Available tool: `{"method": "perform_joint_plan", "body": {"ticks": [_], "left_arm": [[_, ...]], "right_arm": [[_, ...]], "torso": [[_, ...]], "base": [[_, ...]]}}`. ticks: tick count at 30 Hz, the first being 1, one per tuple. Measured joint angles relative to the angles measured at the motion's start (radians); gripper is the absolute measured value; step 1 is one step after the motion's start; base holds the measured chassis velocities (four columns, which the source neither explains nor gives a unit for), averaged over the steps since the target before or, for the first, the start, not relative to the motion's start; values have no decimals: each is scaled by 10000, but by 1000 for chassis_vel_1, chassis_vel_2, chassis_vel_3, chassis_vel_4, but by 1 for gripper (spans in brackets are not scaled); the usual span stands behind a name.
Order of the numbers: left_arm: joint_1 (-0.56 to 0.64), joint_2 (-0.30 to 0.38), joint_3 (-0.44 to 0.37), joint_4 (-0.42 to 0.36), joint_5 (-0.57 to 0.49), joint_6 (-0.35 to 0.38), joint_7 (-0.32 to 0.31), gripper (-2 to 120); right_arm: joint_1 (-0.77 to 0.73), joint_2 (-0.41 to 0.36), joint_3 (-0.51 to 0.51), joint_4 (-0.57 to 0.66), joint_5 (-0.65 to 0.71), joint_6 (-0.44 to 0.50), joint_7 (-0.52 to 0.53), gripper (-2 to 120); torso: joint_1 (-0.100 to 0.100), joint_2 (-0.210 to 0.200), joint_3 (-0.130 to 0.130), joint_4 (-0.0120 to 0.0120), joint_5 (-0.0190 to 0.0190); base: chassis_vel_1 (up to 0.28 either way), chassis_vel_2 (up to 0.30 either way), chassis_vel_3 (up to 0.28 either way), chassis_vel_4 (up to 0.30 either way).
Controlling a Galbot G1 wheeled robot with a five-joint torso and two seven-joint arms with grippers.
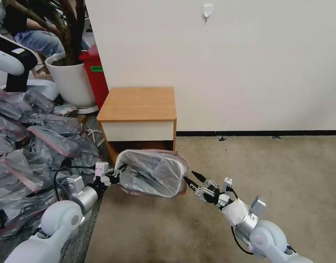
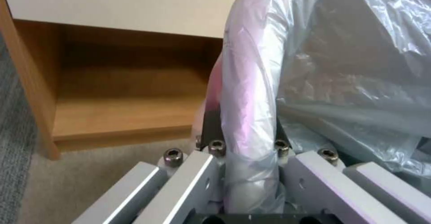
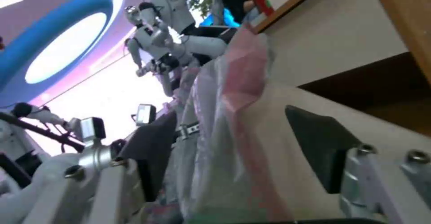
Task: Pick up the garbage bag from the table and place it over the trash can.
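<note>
The grey translucent garbage bag (image 1: 153,171) with its pink-red band is spread over the trash can (image 1: 182,166), which stands on the floor in front of the table (image 1: 138,104). My left gripper (image 1: 116,176) is at the can's left rim. In the left wrist view the left gripper (image 2: 246,136) is shut on the bag-covered rim (image 2: 251,82). My right gripper (image 1: 191,178) is at the can's right side, open. In the right wrist view its fingers (image 3: 323,150) stand wide apart on either side of the bag's edge (image 3: 224,116) and the cream can wall (image 3: 278,170).
A big heap of similar grey bags (image 1: 32,153) lies on the left. Behind it stand a white plant pot (image 1: 71,78) and a tall red bin (image 1: 96,73). A white wall runs behind the table. Beige floor (image 1: 270,171) stretches to the right.
</note>
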Motion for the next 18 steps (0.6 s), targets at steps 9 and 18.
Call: {"method": "perform_joint_plan", "body": {"ticks": [9,18], "left_arm": [[82,135,-6,-80,-16,-9,-12,3],[140,146,-14,-122,-15,-49,-31,3]], "right_arm": [[357,-71,-167,-430,-67,-129,-155,30],[309,-43,-124,-505,-74,-120,-212,7]], "torso": [[0,0,0,0,0],[0,0,0,0,0]], "base": [[0,0,0,0],[0,0,0,0]]}}
